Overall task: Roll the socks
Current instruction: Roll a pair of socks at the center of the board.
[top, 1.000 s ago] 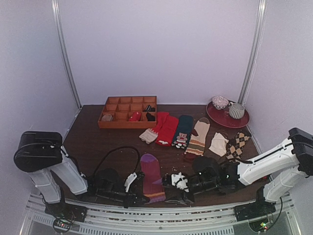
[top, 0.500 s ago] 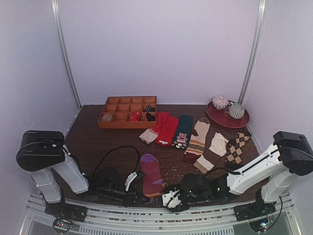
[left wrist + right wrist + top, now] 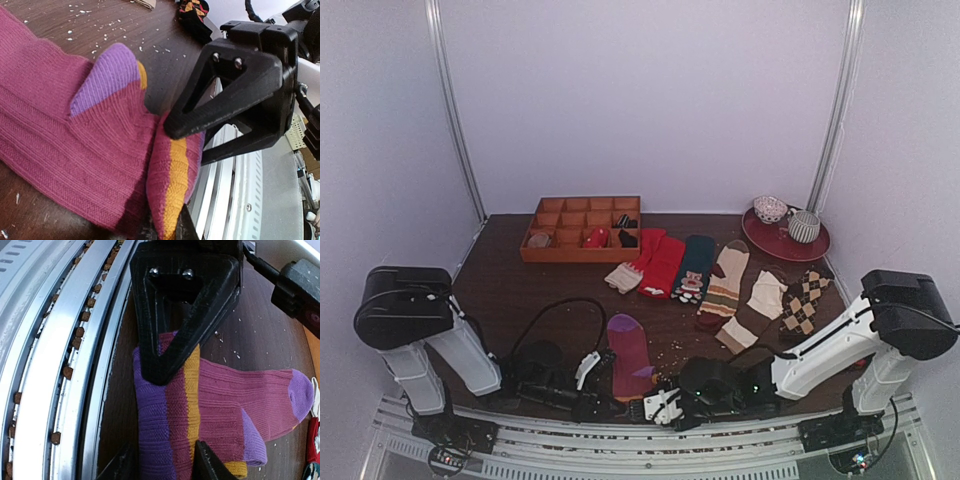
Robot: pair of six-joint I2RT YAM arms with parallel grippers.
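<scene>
Magenta sock is being pinched at its cuff by the left gripper and straddled by the right gripper, jaws apart; foot lying beyond both. Roll is being started; next likely needs a firm second grip, turning toeward.

Dark wood table, purple sock, other socks, orange tray, red plate

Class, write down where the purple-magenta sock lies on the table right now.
In the top view the purple-magenta sock lies at the table's near edge, centre-left, cuff end between the two arms' jaws.
</scene>
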